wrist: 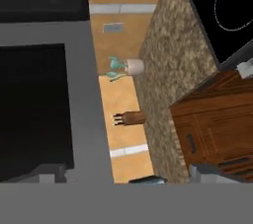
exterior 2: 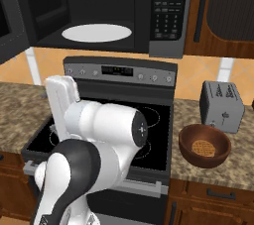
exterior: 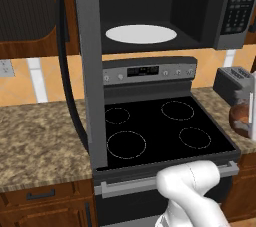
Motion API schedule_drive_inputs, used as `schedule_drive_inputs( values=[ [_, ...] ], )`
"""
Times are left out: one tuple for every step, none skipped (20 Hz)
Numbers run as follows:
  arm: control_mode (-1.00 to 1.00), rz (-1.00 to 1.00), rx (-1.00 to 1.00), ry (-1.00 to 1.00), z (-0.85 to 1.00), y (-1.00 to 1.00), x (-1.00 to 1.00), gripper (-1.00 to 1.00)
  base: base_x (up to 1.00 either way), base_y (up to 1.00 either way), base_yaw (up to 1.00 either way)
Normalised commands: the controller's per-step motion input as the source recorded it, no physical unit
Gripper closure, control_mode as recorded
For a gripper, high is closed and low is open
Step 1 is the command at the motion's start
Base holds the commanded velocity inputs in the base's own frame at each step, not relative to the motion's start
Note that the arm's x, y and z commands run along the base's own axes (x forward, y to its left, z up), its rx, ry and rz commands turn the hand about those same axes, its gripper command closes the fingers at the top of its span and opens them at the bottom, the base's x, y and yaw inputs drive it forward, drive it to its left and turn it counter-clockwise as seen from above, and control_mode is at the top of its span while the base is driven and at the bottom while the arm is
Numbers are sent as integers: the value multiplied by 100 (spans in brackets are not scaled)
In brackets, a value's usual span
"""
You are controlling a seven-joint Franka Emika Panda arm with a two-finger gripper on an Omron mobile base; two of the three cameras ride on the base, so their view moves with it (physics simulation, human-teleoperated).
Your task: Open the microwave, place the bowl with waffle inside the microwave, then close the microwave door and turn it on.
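Microwave door [exterior: 89,66] swung wide open, your hand [wrist: 126,181] with fingers apart and holding nothing, bowl with waffle [exterior 2: 204,145] on worktop [exterior 2: 233,162] beside toaster [exterior 2: 222,105]

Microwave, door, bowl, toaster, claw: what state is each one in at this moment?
Microwave: open, only the white turntable inside.
Door: swung wide to the left.
Bowl: upright on the counter right of the stove, waffle inside.
Toaster: slots empty.
Claw: open, holding nothing.
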Motion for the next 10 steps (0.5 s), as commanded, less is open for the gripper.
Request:
schedule_drive_inputs(
  values=[
    [-100, -27, -6, 14, -52, -100, 74, -100, 0, 0, 0],
    [-100, -28, -5, 14, -53, -100, 74, -100, 0, 0, 0],
    [-100, -30, -4, 14, -57, -100, 70, -100, 0, 0, 0],
    [-100, -33, -3, 14, -57, -100, 60, -100, 0, 0, 0],
    [-100, -38, -5, 13, -63, -100, 54, -100, 0, 0, 0],
    [-100, -41, -7, 14, -64, -100, 57, -100, 0, 0, 0],
    [-100, -43, -9, 14, -69, -100, 54, -100, 0, 0, 0],
    [-100, -46, -8, 15, -68, -100, 41, -100, 0, 0, 0],
    [-100, -47, -9, 15, -66, -100, 34, -100, 0, 0, 0],
    [-100, -49, -9, 15, -60, -100, 19, -100, 0, 0, 0]
  ],
)
